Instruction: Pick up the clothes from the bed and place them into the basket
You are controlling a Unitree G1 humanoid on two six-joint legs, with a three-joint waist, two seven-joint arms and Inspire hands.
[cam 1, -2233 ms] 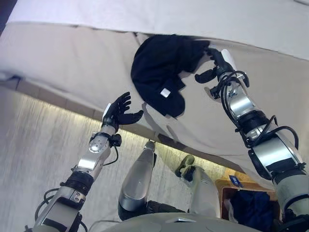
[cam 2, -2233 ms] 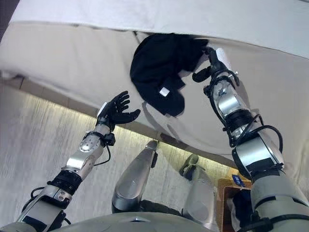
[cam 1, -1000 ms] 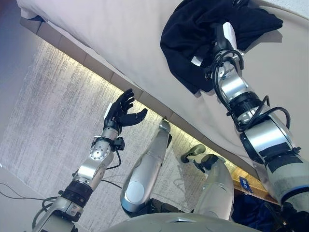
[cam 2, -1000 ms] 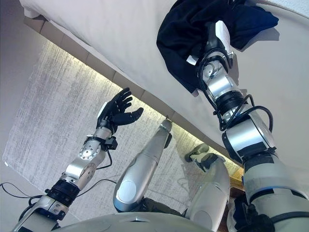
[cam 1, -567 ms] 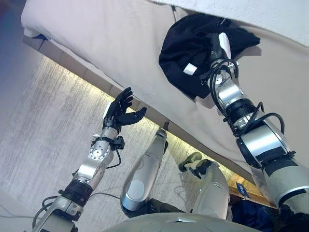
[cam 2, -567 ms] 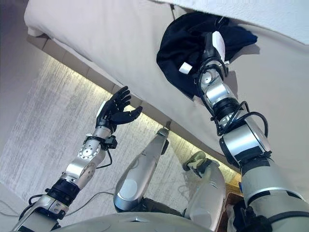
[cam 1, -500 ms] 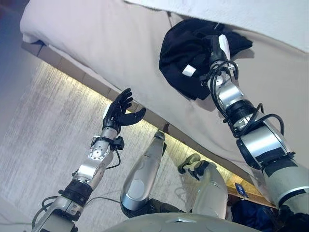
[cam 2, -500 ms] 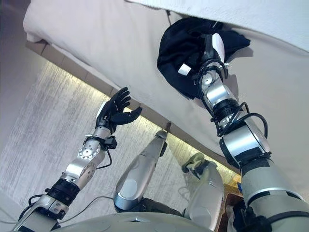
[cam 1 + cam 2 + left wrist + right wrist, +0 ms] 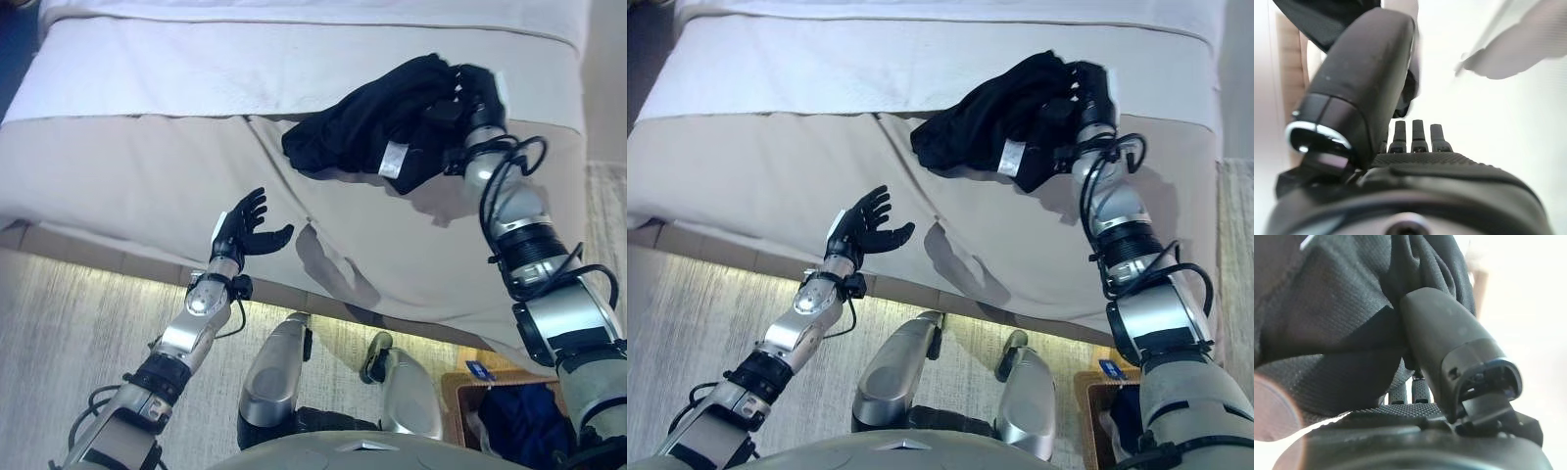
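Note:
A black garment (image 9: 377,125) with a white tag (image 9: 392,159) hangs from my right hand over the bed's beige cover (image 9: 118,176), toward the right side. My right hand (image 9: 472,96) grips its right end; in the right wrist view the thumb (image 9: 1442,328) and fingers dig into the black cloth (image 9: 1327,333). The held part is raised well up, casting a shadow on the cover. My left hand (image 9: 241,231) hovers open near the bed's front edge, well left of the garment and holding nothing. Its fingers (image 9: 1420,134) are straight in the left wrist view. The basket (image 9: 453,388) shows at the lower right.
A white sheet (image 9: 245,69) covers the far part of the bed. Dark blue clothes (image 9: 519,421) lie inside the wooden basket on the floor by my right side. Pale striped carpet (image 9: 59,333) runs along the bed's front edge.
The camera has swung, so the whole picture shifted. My right hand went from beside the black garment to shut on it, and the cloth is now lifted. The left hand stays open.

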